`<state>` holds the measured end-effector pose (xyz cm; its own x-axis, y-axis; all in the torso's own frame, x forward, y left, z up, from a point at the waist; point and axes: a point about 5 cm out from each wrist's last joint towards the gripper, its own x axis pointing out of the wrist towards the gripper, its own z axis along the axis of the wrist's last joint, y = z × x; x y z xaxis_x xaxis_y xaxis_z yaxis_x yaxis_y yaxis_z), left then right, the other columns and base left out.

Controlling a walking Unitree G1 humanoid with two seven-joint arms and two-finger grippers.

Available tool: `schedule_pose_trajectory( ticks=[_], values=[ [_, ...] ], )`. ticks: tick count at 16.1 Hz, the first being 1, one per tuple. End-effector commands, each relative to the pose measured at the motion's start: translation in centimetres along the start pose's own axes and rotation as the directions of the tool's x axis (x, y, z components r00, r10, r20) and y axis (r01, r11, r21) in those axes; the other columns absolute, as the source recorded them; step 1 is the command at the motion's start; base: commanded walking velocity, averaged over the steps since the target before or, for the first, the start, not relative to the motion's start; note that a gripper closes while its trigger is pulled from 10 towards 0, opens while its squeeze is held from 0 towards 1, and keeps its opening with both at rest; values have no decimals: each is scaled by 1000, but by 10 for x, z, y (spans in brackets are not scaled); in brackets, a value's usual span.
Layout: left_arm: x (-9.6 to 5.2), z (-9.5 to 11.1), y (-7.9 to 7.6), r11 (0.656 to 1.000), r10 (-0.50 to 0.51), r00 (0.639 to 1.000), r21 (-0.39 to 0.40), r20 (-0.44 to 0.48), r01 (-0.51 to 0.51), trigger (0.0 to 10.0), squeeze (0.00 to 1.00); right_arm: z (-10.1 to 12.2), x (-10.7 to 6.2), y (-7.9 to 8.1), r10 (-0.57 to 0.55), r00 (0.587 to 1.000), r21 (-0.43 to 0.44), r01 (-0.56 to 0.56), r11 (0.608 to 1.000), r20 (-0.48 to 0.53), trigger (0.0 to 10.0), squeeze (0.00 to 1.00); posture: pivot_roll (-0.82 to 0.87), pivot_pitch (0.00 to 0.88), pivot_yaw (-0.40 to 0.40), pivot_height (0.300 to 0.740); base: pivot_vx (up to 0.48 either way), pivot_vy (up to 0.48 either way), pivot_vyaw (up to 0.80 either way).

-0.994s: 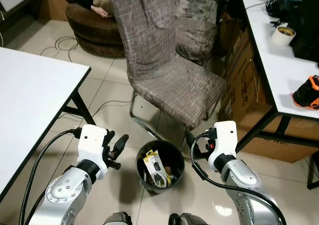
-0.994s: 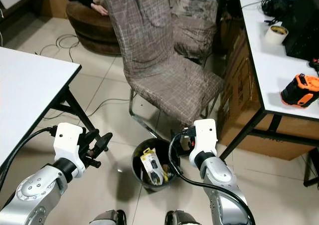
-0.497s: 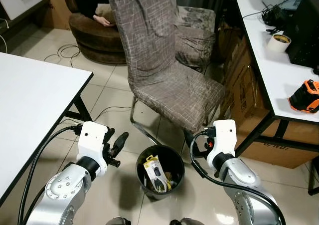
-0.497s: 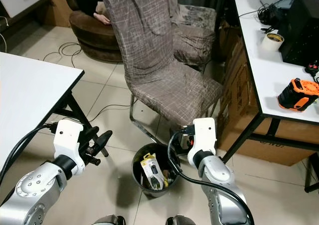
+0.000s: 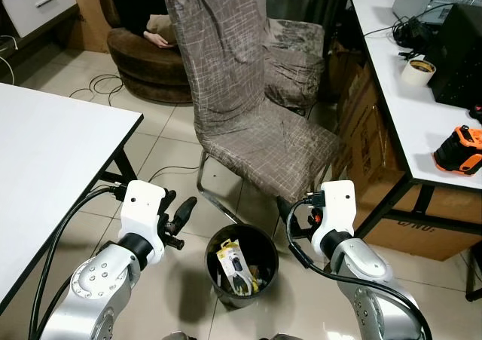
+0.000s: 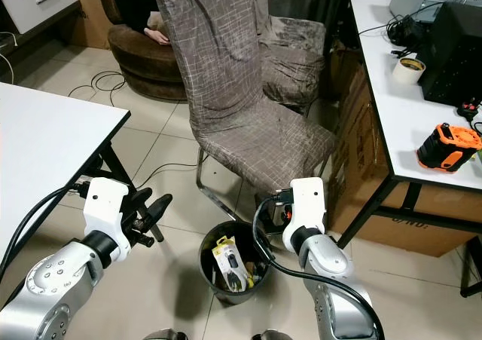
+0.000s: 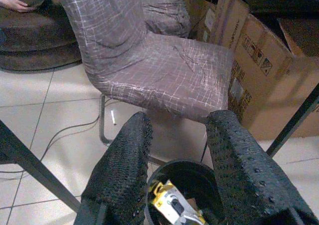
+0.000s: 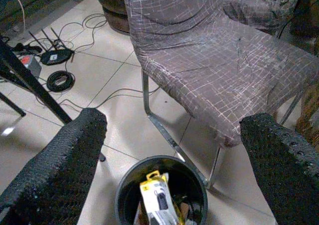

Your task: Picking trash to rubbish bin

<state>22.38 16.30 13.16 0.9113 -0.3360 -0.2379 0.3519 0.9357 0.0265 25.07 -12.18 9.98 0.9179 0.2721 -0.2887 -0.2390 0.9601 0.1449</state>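
A black rubbish bin (image 5: 210, 254) stands on the tiled floor between my two arms. In it lies a yellow and white package (image 5: 234, 264) among other bits of trash. My left gripper (image 5: 181, 215) hovers to the left of the bin, well above its rim, open with nothing between its fingers (image 7: 130, 150). In the left wrist view the bin (image 7: 197, 171) sits below those fingers. My right gripper (image 8: 174, 130) hangs at the bin's right side, open wide and empty. The right wrist view looks down into the bin (image 8: 124, 191) at the package (image 8: 156, 199).
A chair draped in grey-brown fabric (image 5: 256, 129) stands right behind the bin. A white table (image 5: 45, 159) is on my left. A white desk (image 5: 407, 91) on my right holds an orange tool (image 5: 459, 140), above cardboard boxes (image 5: 369, 121). Cables (image 5: 98, 91) run over the floor.
The whole picture has slid as the camera moved, showing more of the room beyond. Both grippers stay open on either side of the bin.
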Motion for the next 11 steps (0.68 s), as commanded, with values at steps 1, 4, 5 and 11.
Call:
schedule_pose_trajectory(
  ticks=[1,4,5,11],
  values=[
    [2,-1,-2,1000,-11,1000,4,-7,11,10000,0,3,1,-1,-3,1000,2,3,1000,3,10000,0,-12,43,-35,740,0,0,0],
    [3,-1,-2,1000,-13,1000,2,-4,13,10000,0,4,3,1,6,1000,1,-6,1000,3,10000,0,-8,41,-37,740,0,0,0],
    [3,-1,-2,1000,-11,1000,3,-4,11,10000,0,4,4,1,10,1000,0,-10,1000,4,10000,0,-8,41,-39,740,0,0,0],
    [4,0,0,1000,-5,1000,8,0,5,10000,0,6,6,1,17,1000,-4,-17,1000,6,10000,0,-7,39,-43,740,0,0,0]
  ],
)
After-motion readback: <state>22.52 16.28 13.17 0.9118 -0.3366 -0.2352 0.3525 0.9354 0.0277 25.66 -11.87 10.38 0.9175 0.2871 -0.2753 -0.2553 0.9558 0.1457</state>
